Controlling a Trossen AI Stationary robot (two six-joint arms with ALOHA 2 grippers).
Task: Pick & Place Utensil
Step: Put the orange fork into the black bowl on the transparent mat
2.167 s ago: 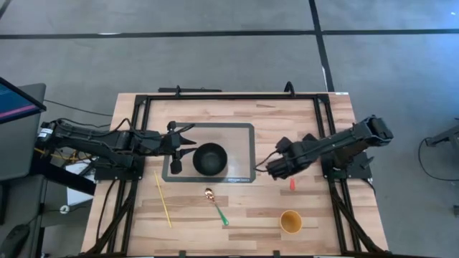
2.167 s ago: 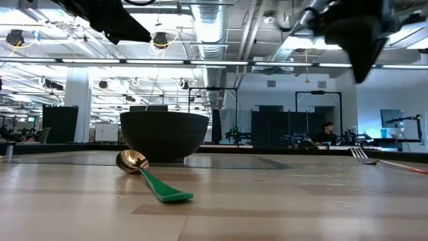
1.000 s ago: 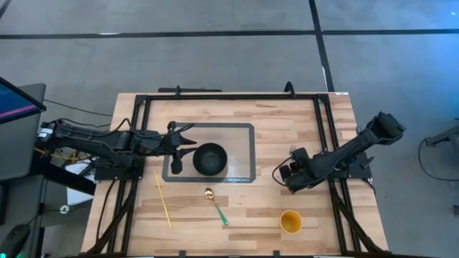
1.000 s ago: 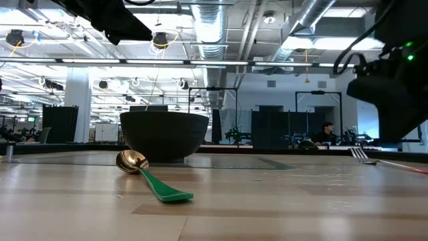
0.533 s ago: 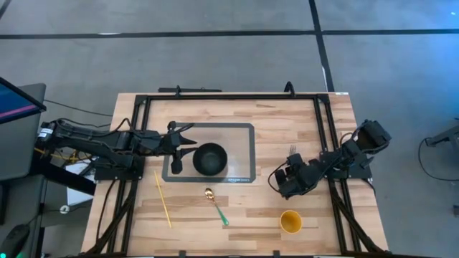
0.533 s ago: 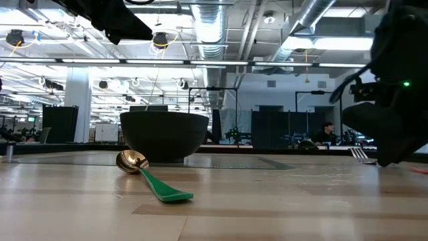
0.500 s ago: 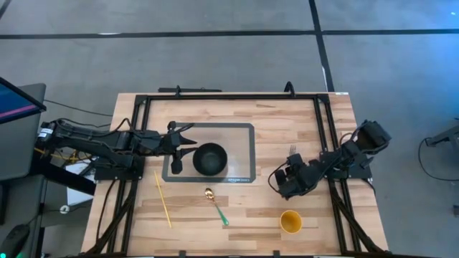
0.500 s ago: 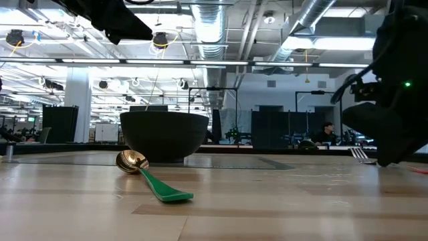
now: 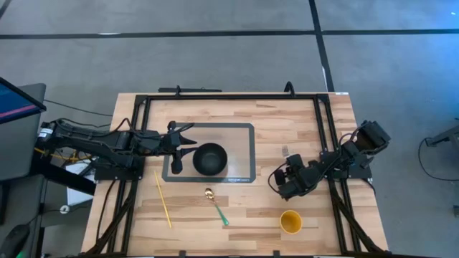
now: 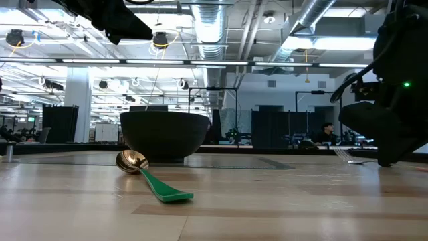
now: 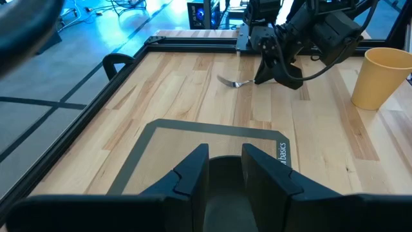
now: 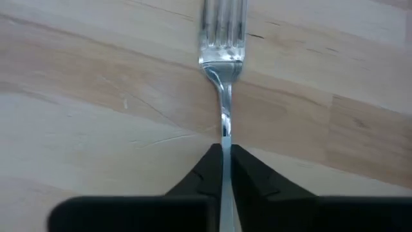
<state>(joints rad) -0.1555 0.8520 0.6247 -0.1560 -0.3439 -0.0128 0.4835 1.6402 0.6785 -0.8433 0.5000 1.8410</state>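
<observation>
A fork lies on the wood right of the mat, its silver tines [image 9: 285, 150] [image 12: 223, 26] pointing to the far edge; the rest of its handle is hidden under my right gripper [image 9: 283, 183] [image 12: 223, 151], which is shut on it. A green-handled spoon with a gold bowl [image 9: 216, 206] [image 10: 154, 175] lies flat near the near edge. A black bowl [image 9: 209, 158] stands on the grey mat [image 9: 244, 132]. My left gripper [image 9: 188, 140] [image 11: 225, 171] hovers open over the mat's left part, beside the bowl. My right gripper pinches the fork's thin silver neck [image 12: 224, 132], just behind the tines, between its two fingertips [image 12: 209, 164]. The fingers come down slanting from above, and the tines stick out ahead of them toward the far edge. The tines rest on the table.
A yellow cup [image 9: 290, 221] [image 11: 380, 77] stands near the near edge, close to my right gripper. A yellow chopstick [image 9: 163, 198] lies on the wood left of the spoon. A black frame [image 9: 229, 95] runs around the table's edge.
My right gripper has come down and a little toward the near edge onto the fork. In the last half second the fork's tine end has swung slightly toward the table's left.
</observation>
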